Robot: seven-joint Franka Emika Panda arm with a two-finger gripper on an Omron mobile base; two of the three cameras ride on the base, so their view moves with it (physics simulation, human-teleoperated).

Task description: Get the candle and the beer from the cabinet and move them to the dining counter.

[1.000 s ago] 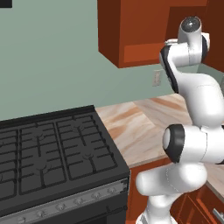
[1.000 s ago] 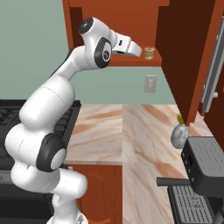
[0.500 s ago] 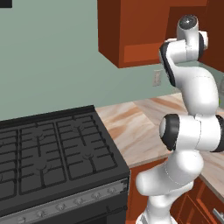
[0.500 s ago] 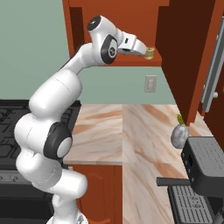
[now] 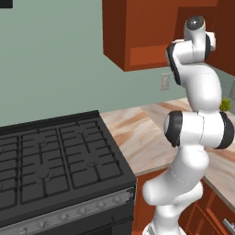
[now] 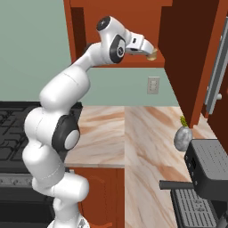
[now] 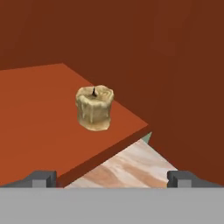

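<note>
My gripper, fingers spread wide and holding nothing, faces the candle standing upright near the cabinet shelf's front edge.

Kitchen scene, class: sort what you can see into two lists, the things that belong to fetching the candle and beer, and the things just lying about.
Belongs to the job:
- candle, upright on the shelf
- cabinet, door open
- gripper, open, close to the candle

Just lying about:
- gas stove
- potted plant
- wall socket
- dark machine on the worktop
</note>
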